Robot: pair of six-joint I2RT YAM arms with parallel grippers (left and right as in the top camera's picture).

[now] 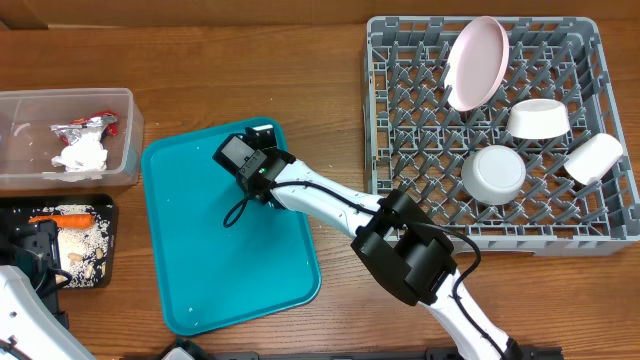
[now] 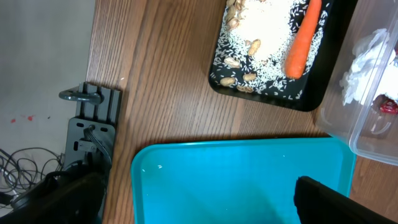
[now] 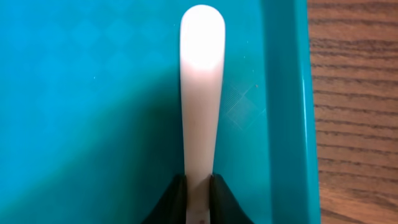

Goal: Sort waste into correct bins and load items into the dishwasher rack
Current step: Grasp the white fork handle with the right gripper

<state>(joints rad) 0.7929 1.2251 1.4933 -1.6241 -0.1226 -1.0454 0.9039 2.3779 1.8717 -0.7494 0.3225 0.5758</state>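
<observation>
Clamping narrowly on the white fork [image 3: 202, 93], which is lying on the teal tray [image 3: 286, 93] just beside its rim, the right jaws are risking a swivel or slip during any lift toward the dishwasher rack [image 1: 520, 243], while the left jaws are standing wide, empty.

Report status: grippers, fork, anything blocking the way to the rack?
Right gripper shut on white fork, over teal tray. Left gripper open, empty. No obstacle seen toward dishwasher rack.
</observation>
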